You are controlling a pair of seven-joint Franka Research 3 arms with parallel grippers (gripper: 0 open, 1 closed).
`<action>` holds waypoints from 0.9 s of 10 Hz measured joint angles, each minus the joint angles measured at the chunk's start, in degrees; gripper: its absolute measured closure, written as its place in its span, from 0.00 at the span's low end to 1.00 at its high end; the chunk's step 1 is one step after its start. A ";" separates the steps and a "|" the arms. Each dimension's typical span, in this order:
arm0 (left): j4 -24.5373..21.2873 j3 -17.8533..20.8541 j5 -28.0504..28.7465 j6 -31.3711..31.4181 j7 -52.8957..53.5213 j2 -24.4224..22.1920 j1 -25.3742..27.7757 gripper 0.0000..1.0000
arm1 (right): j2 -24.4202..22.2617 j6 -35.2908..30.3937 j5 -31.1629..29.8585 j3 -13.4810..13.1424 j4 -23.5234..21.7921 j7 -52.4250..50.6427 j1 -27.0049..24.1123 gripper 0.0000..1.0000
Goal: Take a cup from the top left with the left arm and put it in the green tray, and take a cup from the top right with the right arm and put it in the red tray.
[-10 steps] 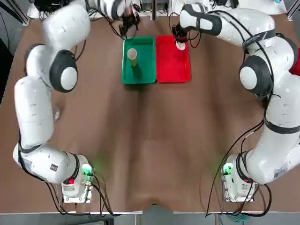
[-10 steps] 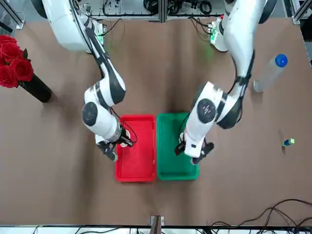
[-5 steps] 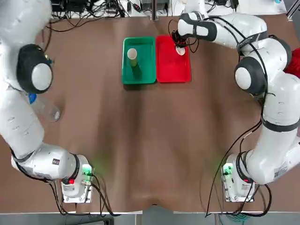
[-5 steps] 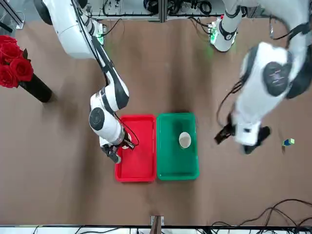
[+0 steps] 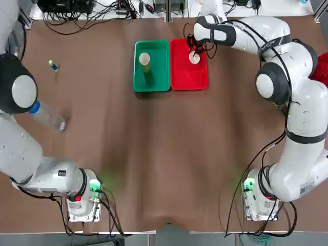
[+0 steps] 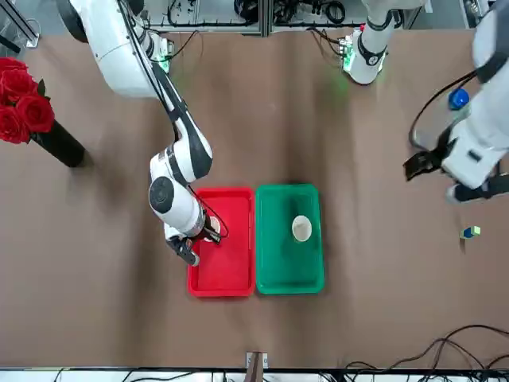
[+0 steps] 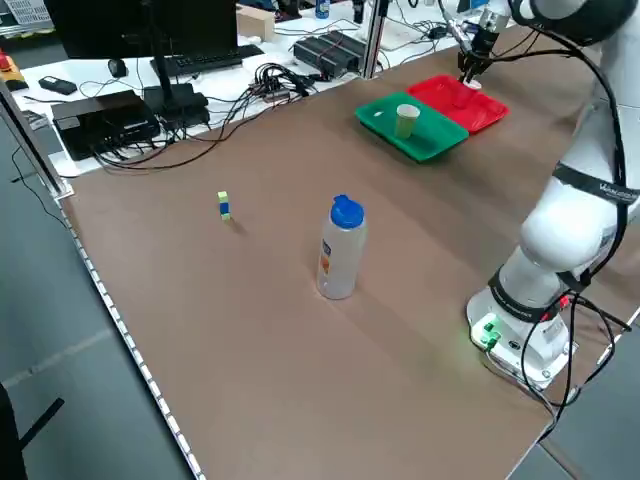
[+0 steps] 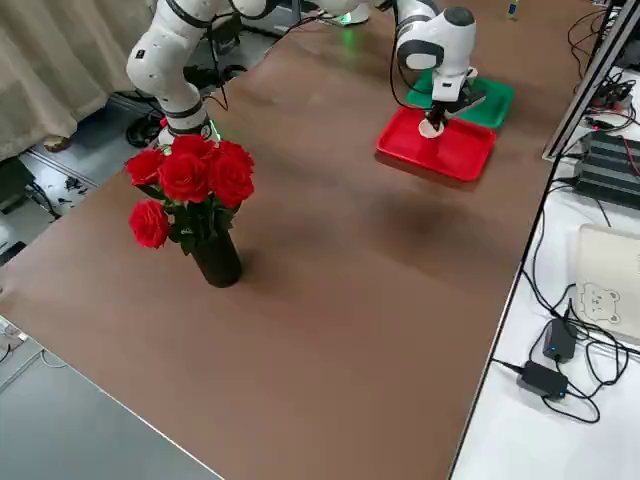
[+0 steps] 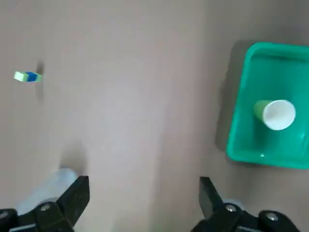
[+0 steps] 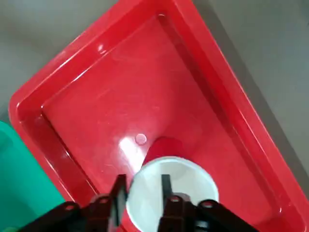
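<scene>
- The right hand [image 10: 144,181] is over the red tray [image 10: 120,96], near the middle of the bench's far edge. Its fingers have spread over the last second and now stand apart, one beside the red cup [image 10: 193,181], the other across its mouth.
- That cup is inside the tray, mouth up; more of its white opening shows from above than a second ago. I judge it is being let go; whether a finger still touches it I can't tell.
- The left hand [image 9: 145,186] has swung off the green tray [image 5: 154,84] toward the bench's [image 5: 154,179] left edge, wide open and holding nothing.
- The green cup [image 5: 144,59] has stayed upright in its tray, left of the red one. That half looks done.
- What's left, I think: lift the right hand straight clear, since a sideways drag could tip the light cup.
</scene>
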 joint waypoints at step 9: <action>-3.73 1.78 -0.48 3.07 4.24 -2.61 -1.62 0.00 | -9.21 -19.70 -13.72 -1.37 11.91 1.18 -9.05 0.30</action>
